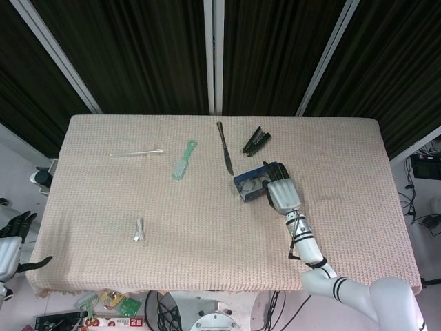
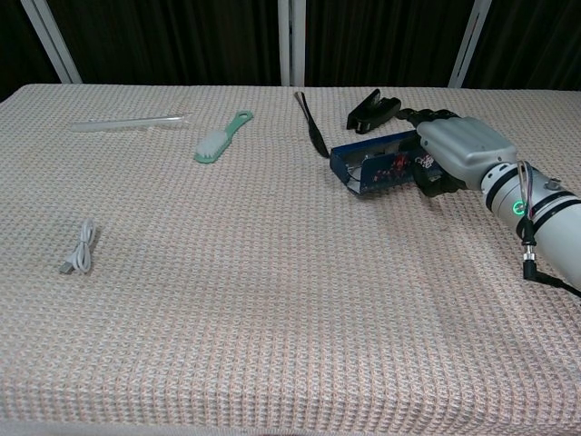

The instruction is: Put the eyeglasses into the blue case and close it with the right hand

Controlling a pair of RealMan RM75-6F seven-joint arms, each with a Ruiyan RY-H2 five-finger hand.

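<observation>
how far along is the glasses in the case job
Done: the eyeglasses lie inside the blue case. In hand: the right hand holds the case's right end, lid partly closed. Left: shutting the lid fully.
</observation>
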